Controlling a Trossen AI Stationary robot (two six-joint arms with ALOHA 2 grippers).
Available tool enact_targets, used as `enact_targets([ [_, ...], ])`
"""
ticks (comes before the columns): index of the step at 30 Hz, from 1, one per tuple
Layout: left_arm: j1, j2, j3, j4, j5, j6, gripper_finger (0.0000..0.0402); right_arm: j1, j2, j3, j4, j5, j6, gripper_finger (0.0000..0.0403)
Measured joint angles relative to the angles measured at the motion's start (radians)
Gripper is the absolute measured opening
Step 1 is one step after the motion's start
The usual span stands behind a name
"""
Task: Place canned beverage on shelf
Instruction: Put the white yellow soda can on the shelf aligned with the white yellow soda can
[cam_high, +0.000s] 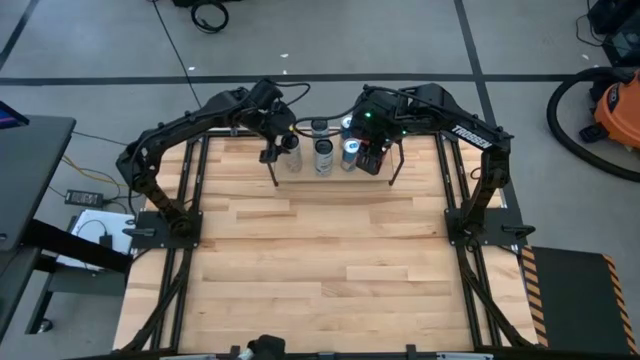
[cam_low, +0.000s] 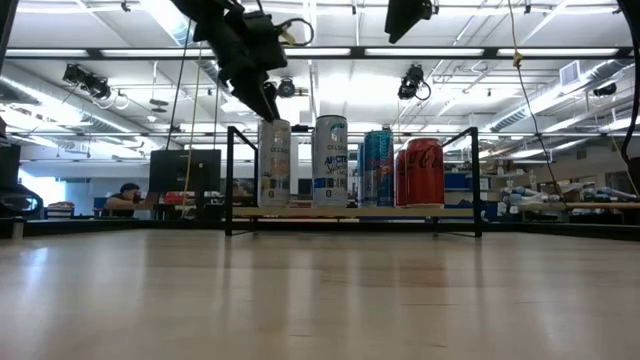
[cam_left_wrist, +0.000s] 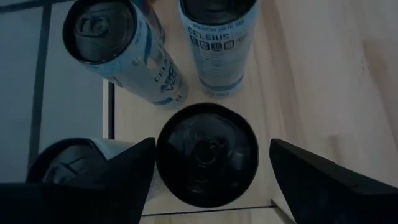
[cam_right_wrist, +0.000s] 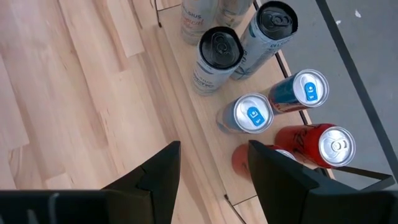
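The shelf stands at the table's far edge and carries several upright cans on its wood board. In the low view a white can stands at the left end, then a white-and-blue one, a blue one and a red one. My left gripper hangs open just above the white can. In the left wrist view that can's dark top shows between the spread fingers, apart from them. My right gripper is half open and holds nothing, high over the shelf's right end.
The light wood table top stretches from the shelf to the near edge. Black frame rails run along both sides of the table. A person sits in the room beyond the table. A vacuum cleaner stands on the floor at the right.
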Motion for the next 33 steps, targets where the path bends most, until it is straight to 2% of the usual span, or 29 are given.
enact_targets([
  [7,-0.040,-0.004,0.000,0.058,-0.011,-0.104,0.0315,0.000,0.000,0.000,0.005,0.000,-0.002,0.0194],
  [16,-0.070,-0.004,0.000,0.075,-0.161,-0.326,0.0315,0.000,0.000,0.000,0.005,0.000,-0.002,0.0194],
  [22,-0.066,-0.004,0.000,0.071,-0.193,-0.512,0.0315,0.000,0.000,0.000,0.003,0.000,-0.002,0.0194],
  [33,-0.075,-0.004,-0.002,0.025,-0.199,-0.543,0.0315,0.000,0.000,0.000,0.002,0.000,-0.002,0.0194],
])
